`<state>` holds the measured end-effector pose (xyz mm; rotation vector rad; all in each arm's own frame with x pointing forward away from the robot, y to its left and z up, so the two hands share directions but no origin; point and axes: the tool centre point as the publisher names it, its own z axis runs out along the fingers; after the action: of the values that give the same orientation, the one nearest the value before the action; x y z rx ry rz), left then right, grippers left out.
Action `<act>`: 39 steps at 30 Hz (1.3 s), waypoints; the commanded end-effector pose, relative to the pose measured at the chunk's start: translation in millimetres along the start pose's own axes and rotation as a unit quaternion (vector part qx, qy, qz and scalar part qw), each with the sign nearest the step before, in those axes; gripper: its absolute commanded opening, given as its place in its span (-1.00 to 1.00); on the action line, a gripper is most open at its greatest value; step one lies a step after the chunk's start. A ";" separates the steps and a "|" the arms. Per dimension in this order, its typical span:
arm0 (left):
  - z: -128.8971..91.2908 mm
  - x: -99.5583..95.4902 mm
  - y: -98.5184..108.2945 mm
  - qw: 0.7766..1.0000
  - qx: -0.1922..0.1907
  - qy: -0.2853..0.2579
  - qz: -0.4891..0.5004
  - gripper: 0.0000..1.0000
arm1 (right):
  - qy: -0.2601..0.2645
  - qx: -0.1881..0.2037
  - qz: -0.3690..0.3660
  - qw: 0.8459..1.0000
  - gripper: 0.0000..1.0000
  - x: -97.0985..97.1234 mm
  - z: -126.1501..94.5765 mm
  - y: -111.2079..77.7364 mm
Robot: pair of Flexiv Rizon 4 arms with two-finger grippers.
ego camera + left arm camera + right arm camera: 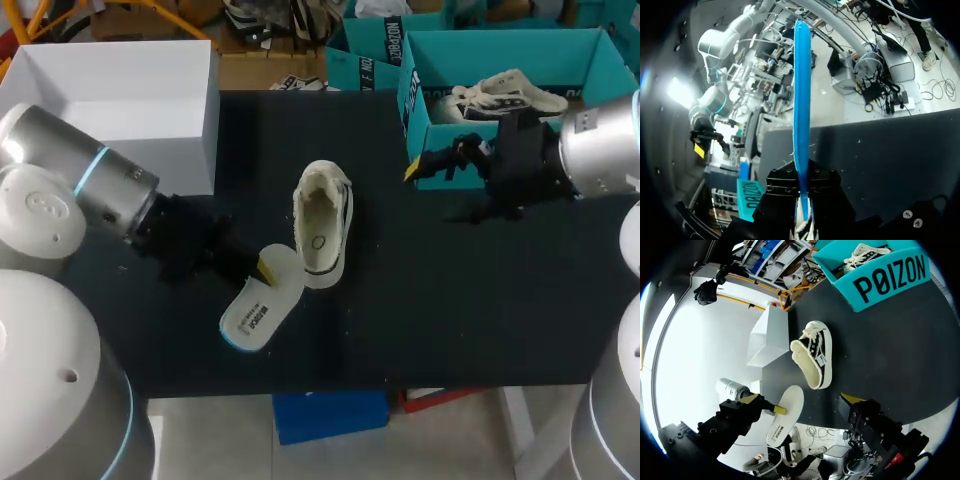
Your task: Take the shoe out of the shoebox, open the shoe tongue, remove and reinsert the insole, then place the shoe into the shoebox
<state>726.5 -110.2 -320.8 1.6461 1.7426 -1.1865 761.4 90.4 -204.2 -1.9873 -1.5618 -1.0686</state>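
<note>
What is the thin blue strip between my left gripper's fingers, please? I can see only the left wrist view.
Observer: It is the insole seen edge-on. The head view shows its white face, with the left gripper shut on one end.
Operator: Thank you. Where is the shoe?
Observer: The shoe lies on the table, right beside the insole.
Operator: And the shoebox?
Observer: The teal shoebox stands at the table's far right, with another shoe inside it.
</note>
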 end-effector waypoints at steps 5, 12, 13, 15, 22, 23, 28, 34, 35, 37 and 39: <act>23.3 -9.9 48.8 1.000 0.021 0.011 -0.002 -1.00 | -0.001 0.000 0.000 1.000 1.00 0.2 0.7 -0.1; 35.8 -14.7 71.3 0.999 0.026 0.018 -0.002 -1.00 | -0.001 0.000 0.000 1.000 1.00 0.2 0.7 -0.1; 37.1 -14.9 74.9 0.999 0.026 0.018 -0.002 -1.00 | -0.001 0.000 0.000 1.000 1.00 0.2 0.7 -0.1; 39.0 -14.8 81.5 1.000 0.023 0.021 -0.003 -1.00 | -0.001 0.000 0.000 1.000 1.00 0.2 0.7 -0.1; 43.1 -15.8 99.0 1.000 0.012 0.022 -0.005 -1.00 | -0.001 0.000 0.000 1.000 1.00 0.2 0.7 -0.1; 44.3 -15.6 101.4 1.000 0.011 0.023 -0.005 -1.00 | -0.001 0.000 0.000 1.000 1.00 0.2 0.7 -0.1; 48.5 -16.9 110.9 1.000 0.003 0.024 -0.005 -1.00 | -0.001 0.000 0.000 1.000 1.00 0.2 0.7 -0.1; 51.2 -22.1 123.2 1.000 -0.015 0.025 0.002 -1.00 | -0.001 0.000 0.000 1.000 1.00 0.2 0.7 -0.1; 51.7 -22.8 124.6 0.999 -0.018 0.027 0.003 -1.00 | -0.001 0.000 0.000 1.000 1.00 0.2 0.7 -0.1; 51.9 -23.9 128.3 0.999 -0.024 0.028 0.004 -1.00 | -0.001 0.000 0.000 1.000 1.00 0.2 0.7 -0.1; 51.8 -25.2 131.0 0.999 -0.028 0.029 0.005 -1.00 | -0.001 0.000 0.000 1.000 1.00 0.2 0.7 -0.1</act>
<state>843.9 -174.3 -362.8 1.6680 1.7777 -1.0955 761.6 90.7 -204.7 -1.9875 -1.5612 -1.0695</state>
